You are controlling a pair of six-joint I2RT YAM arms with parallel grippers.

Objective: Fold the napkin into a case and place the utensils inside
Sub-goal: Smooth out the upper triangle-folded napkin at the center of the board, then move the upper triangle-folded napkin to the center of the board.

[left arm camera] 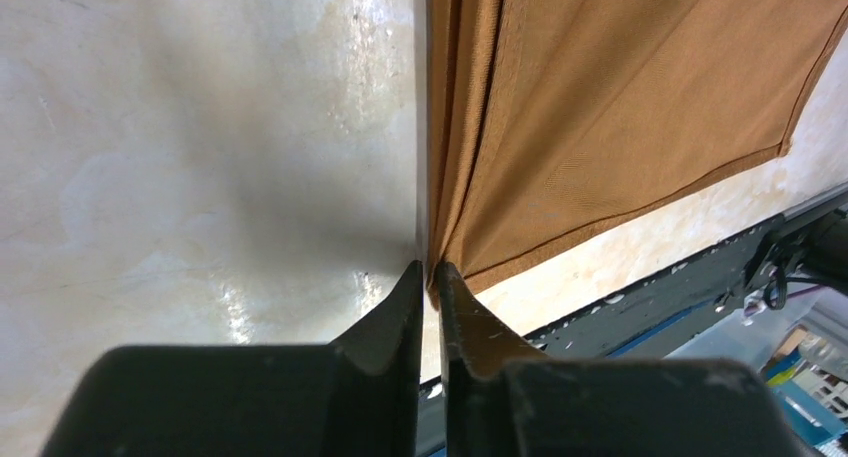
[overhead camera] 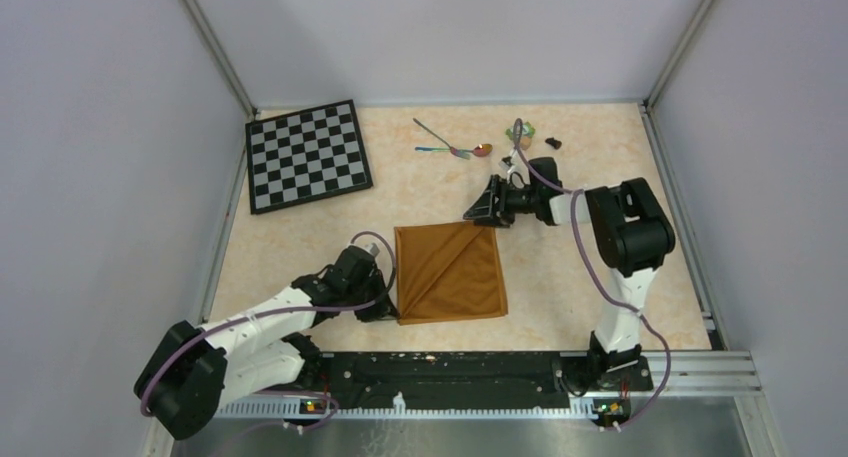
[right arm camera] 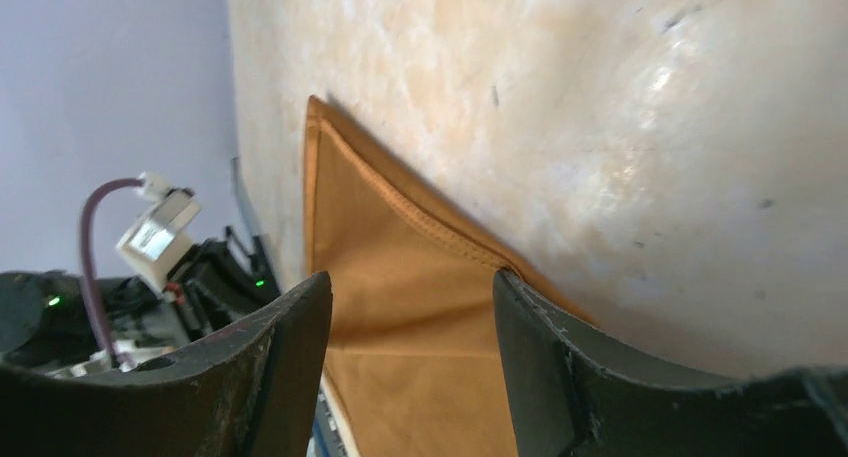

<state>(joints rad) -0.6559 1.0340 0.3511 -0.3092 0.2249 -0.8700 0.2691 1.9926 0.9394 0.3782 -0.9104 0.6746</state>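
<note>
The napkin (overhead camera: 450,272) lies folded into an orange-brown square in the middle of the table, with a diagonal crease across it. My left gripper (overhead camera: 388,303) is at its near left corner. In the left wrist view the jaws (left arm camera: 428,269) are pinched on that corner, and pleats of the napkin (left arm camera: 620,107) run into the tips. My right gripper (overhead camera: 480,213) hovers open over the far right corner. The napkin (right arm camera: 400,317) shows between its spread fingers (right arm camera: 410,287), which hold nothing. The utensils (overhead camera: 455,145) lie crossed at the back of the table.
A black-and-white chessboard (overhead camera: 307,155) lies at the back left. A small green block (overhead camera: 526,129) and a small dark piece (overhead camera: 553,141) sit at the back right. The black base rail (overhead camera: 450,369) runs along the near edge.
</note>
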